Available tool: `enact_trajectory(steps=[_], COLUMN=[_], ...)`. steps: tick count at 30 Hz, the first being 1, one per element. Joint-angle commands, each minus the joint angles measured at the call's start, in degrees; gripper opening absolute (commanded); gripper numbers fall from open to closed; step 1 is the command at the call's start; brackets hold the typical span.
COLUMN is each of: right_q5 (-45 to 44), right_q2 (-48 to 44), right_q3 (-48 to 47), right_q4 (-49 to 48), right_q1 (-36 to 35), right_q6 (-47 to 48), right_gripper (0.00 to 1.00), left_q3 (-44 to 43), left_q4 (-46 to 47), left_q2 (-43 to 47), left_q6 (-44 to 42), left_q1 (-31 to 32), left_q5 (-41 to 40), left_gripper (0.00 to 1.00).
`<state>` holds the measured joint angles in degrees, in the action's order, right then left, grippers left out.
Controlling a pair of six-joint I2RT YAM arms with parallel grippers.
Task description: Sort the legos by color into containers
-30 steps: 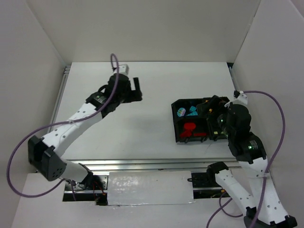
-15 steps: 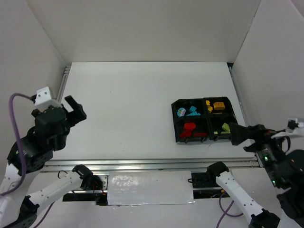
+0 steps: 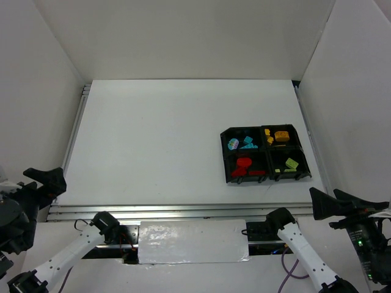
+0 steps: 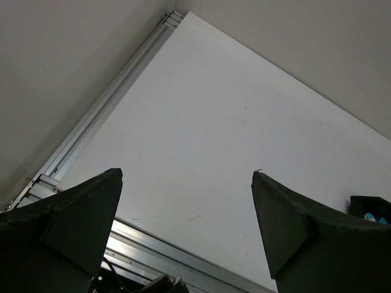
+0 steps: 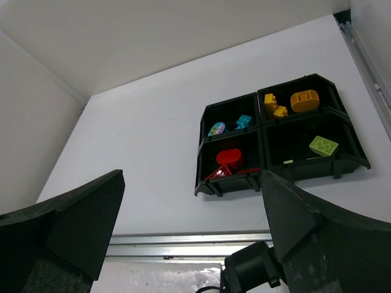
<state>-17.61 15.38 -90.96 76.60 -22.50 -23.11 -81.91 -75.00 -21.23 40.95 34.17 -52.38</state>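
So my left arm (image 3: 66, 251) and right arm (image 3: 304, 251) are white shells with black joints. The right one has a purple cable (image 3: 287, 268) and a tiny green light (image 3: 360, 242). The left tool (image 4: 187, 173) and right tool (image 5: 192, 174) both have chunky matte black wedge-shaped fingers (image 5: 293, 226).

The tray (image 3: 264, 151) sits right of centre on the table (image 3: 153, 140), legos (image 3: 243, 163) in all four compartments.

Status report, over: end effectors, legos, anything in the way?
Open and empty: left end effector, right end effector. All legos in the tray, one colour per compartment except the top-left. Nothing blocks the tray.
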Motion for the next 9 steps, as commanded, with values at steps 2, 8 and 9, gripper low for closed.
enact_trajectory(steps=[2, 8, 9], right_q5=[-0.85, -0.32, -0.41], right_q2=[0.44, 1.06, 1.15], right_q3=[0.26, -0.10, -0.01], right_q4=[1.98, 1.89, 1.89], right_q1=[-0.44, -0.44, -0.44], right_q6=[0.09, 0.09, 0.09], right_gripper=[1.00, 1.00, 1.00], left_q3=[-0.45, 0.96, 1.22], left_q4=[-2.87, -1.20, -0.94], left_q2=[0.23, -0.47, -0.65], left_q6=[1.41, 0.27, 0.01], left_q1=[0.10, 0.10, 0.10], left_q5=[-1.94, -1.59, -1.58], left_gripper=[1.00, 1.00, 1.00])
